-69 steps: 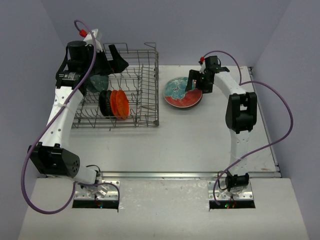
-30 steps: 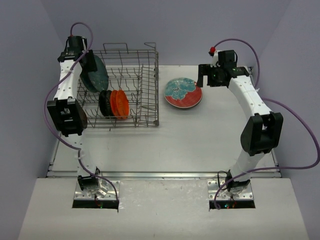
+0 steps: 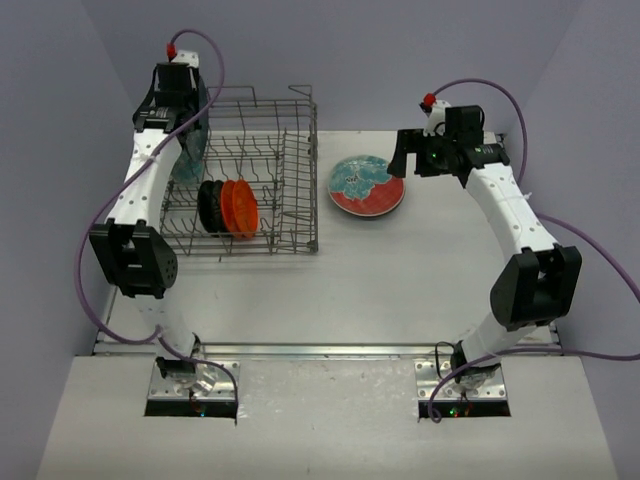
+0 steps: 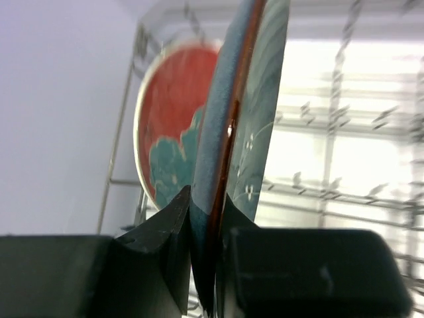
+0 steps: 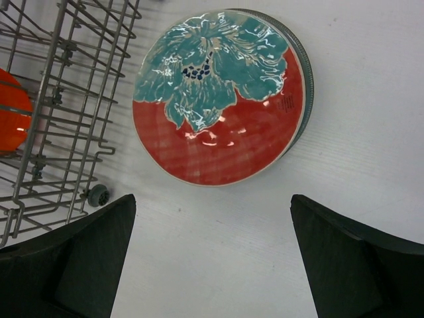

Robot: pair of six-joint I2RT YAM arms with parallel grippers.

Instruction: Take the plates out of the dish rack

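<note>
Standing at the arms' end of the bench (image 3: 380,280), I see the dish rack (image 3: 240,251) in the left half of the top view, with a black plate (image 3: 209,206) and orange plates (image 3: 240,207) standing on edge between the tines near its front. To the right of the rack, out on the bench, the red plate (image 3: 366,186) with its teal flower lies flat, and a grey plate (image 5: 307,79) shows its rim from underneath. The right end effector (image 3: 408,163) hovers just beyond and to the right of that stack, its fingers spread wide and holding nothing. Farthest off, in the upper left corner, the left end effector (image 4: 207,232) is pressed together on the rim of the dark teal plate (image 4: 265,119), which stands upright at the rack's far left end. I cannot tell whether it is clear of the tines. The step in hand looks like drawing this plate out. The next move calls for a straight lift above the rack's wall, then a carry rightward to hand it over upright to the right end effector, with the thin-edge grip kept firm so the plate does not swing.
</note>
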